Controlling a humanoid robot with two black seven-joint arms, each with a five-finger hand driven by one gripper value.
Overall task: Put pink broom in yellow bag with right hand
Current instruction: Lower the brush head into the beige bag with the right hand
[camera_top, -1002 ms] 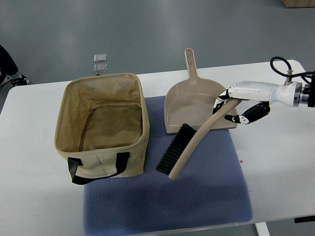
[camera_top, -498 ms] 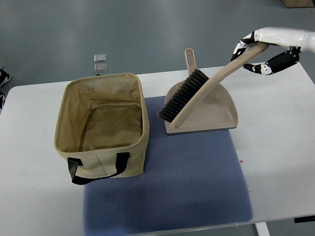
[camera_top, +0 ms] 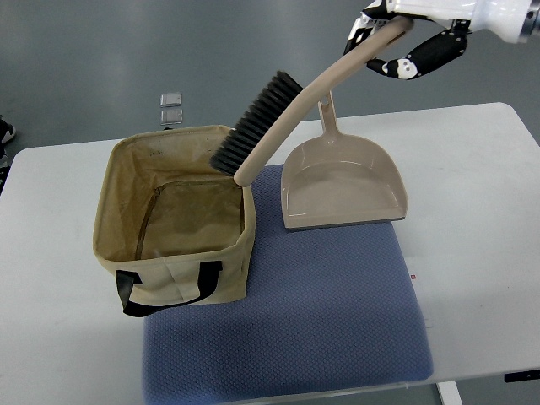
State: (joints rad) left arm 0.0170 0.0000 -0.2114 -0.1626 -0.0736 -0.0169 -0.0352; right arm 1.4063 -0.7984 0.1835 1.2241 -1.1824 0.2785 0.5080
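1. Right hand [camera_top: 403, 38] at top right, arm entering from the right edge — fingers [camera_top: 419, 61] curled around the handle end of the broom [camera_top: 283, 126], thumb on the near side. Firm wrap by the look of it; nothing else held.
2. Broom airborne, clear of the table [camera_top: 472, 219]. Long axis diagonal: handle end up-right in the hand, bristle head down-left.
3. Key relation — bristle head hanging over the far-right corner of the bag [camera_top: 181, 211], right at the rim. Lower tip of the beige back overlapping the bag's right wall in this view; contact or just above, cannot tell from a steep top view.
4. Bag upright on the blue mat [camera_top: 321, 312], mouth open, black handle [camera_top: 164, 287] on the near side. Interior looks empty.
5. Dustpan [camera_top: 342, 186] beside the bag on the right, on the mat — below the broom's shaft, not touching it as far as visible.
6. Judgement: carry phase nearly done. Head leads, so next move likely needs more travel left toward the bag's centre, then lowering head-first.
7. Risk: broom looks long against the opening — may snag the right rim or end up leaning on it.
8. Left hand not in view.
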